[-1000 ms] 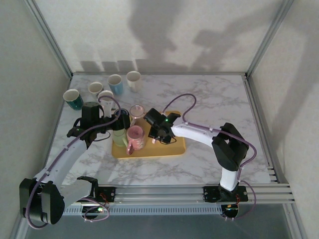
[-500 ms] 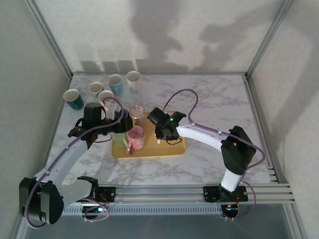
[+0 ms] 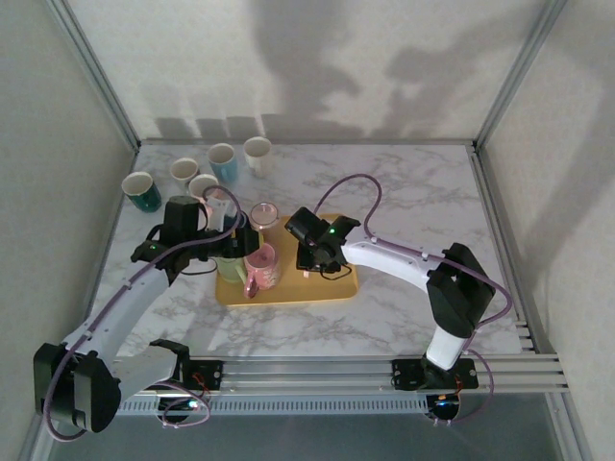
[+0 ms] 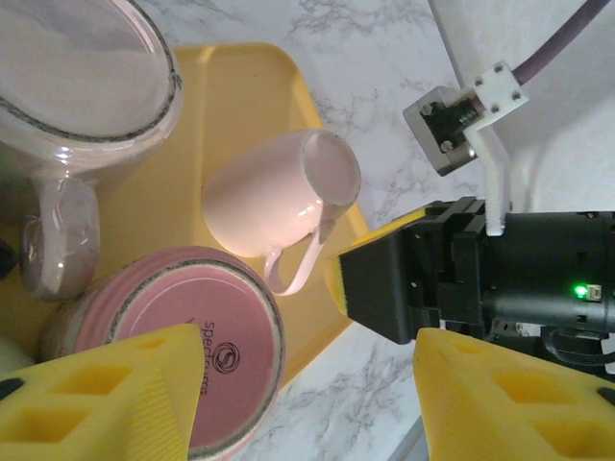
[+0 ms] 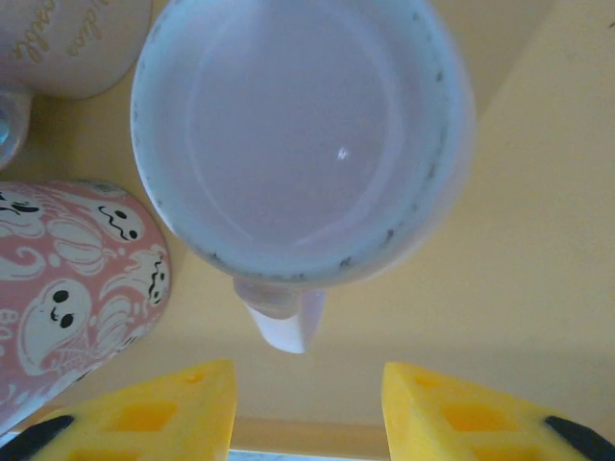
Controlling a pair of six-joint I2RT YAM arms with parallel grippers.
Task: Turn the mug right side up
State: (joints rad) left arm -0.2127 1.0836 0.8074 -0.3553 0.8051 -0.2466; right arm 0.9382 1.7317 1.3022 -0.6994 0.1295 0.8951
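Note:
A pale pink mug point(image 4: 279, 206) stands upside down on the yellow tray point(image 3: 332, 283). In the right wrist view its closed base point(image 5: 298, 134) faces me and its handle point(image 5: 283, 322) points down toward my fingers. My right gripper point(image 5: 307, 413) is open just short of that handle, with nothing between its fingers. It sits low over the tray's middle point(image 3: 309, 252). My left gripper point(image 4: 307, 403) is open above the tray's left side, over an upside-down pink mug point(image 4: 192, 336) that it does not hold.
An upside-down pearly pink mug point(image 4: 77, 86) and a pink ghost-print mug point(image 5: 67, 279) crowd the tray's left part. Several upright mugs stand at the back left, among them a teal one point(image 3: 140, 190) and a blue one point(image 3: 222, 159). Frame walls close in on both sides.
The right arm's elbow has swung to the right and its gripper has shifted slightly along the tray. The left arm has barely moved.

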